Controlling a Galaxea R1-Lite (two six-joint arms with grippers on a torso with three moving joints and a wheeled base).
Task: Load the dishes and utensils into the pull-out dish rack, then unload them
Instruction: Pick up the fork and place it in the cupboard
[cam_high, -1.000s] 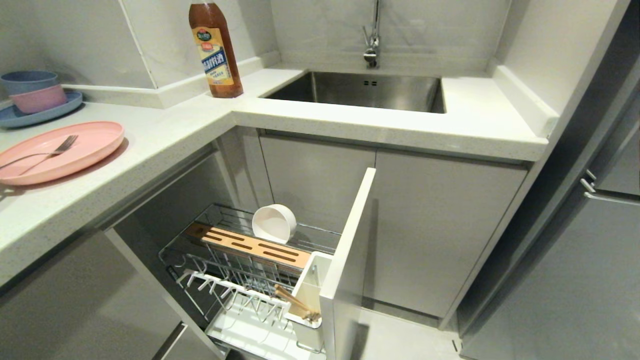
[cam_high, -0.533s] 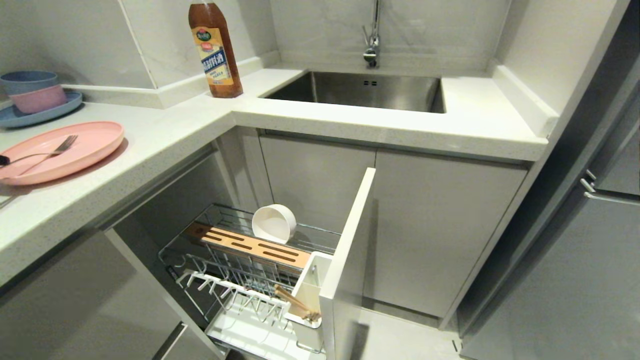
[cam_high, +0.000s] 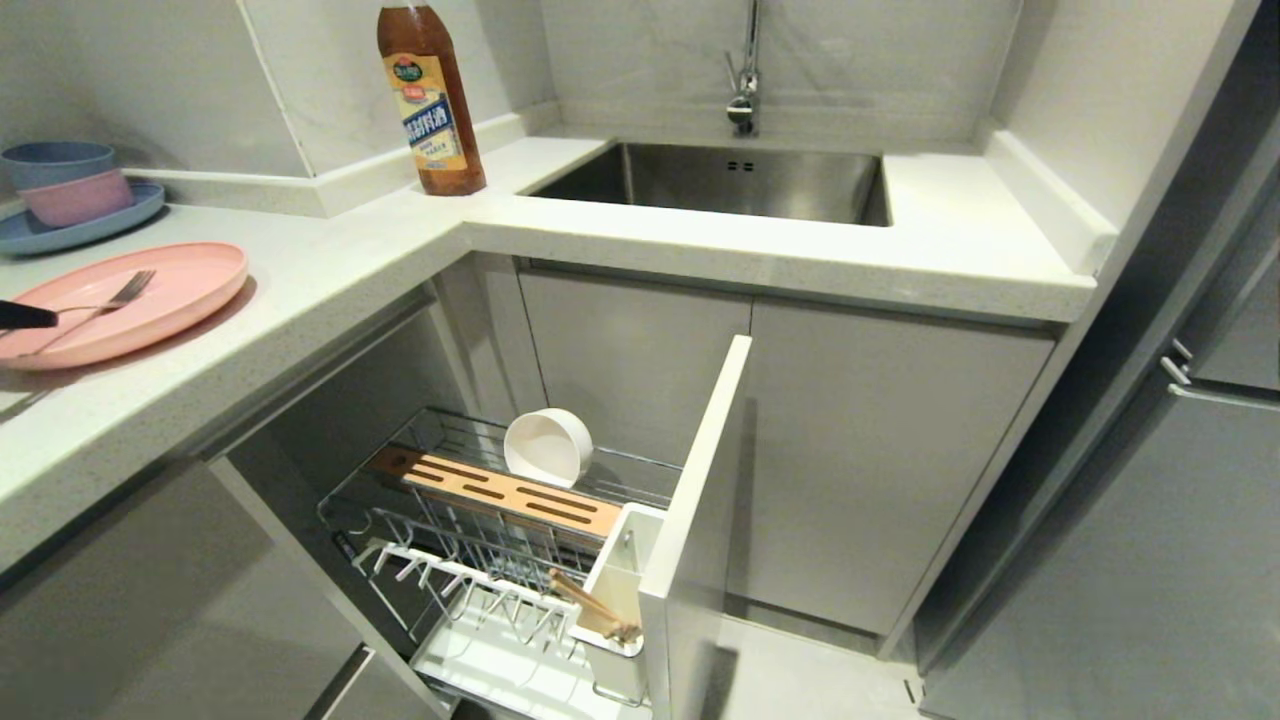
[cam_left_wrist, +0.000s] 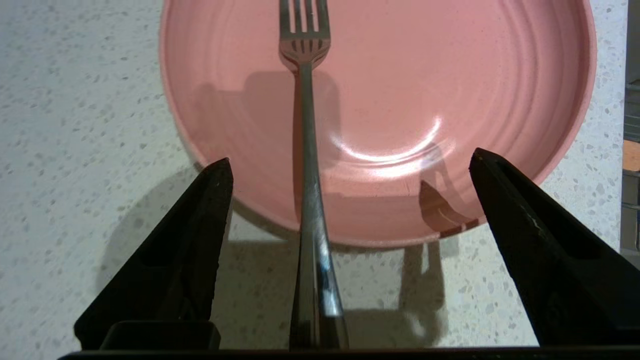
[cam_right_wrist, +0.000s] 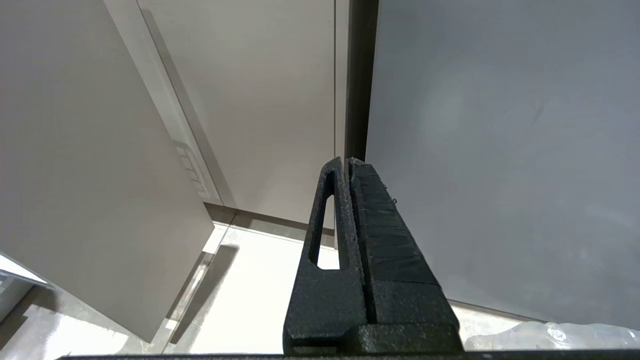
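The pink plate (cam_high: 170, 290) lies on the left counter with the silver fork (cam_high: 110, 300) across it. My left gripper (cam_left_wrist: 350, 157) hovers open at the plate's (cam_left_wrist: 450, 75) rim. The fork's (cam_left_wrist: 306, 150) handle runs between the wide-spread fingers, touching neither. One left fingertip (cam_high: 25, 316) shows at the head view's edge. The pull-out dish rack (cam_high: 450, 560) stands open below, with the cream bowl (cam_high: 547, 447) on its side behind the wooden block (cam_high: 510, 492). The chopsticks (cam_high: 590, 603) lean in the white utensil cup (cam_high: 622, 580). My right gripper (cam_right_wrist: 346, 161) is parked shut, pointing roughly level.
A blue plate with small blue and pink bowls (cam_high: 70, 190) sits at the counter's far left. A brown sauce bottle (cam_high: 430, 95) stands in the corner by the steel sink (cam_high: 720, 180) and faucet (cam_high: 745, 70). The rack's tall white front panel (cam_high: 700, 520) juts out.
A black fingertip of my left gripper has come into the head view from the left edge, reaching over the plate's rim beside the fork handle. Nothing else has moved.
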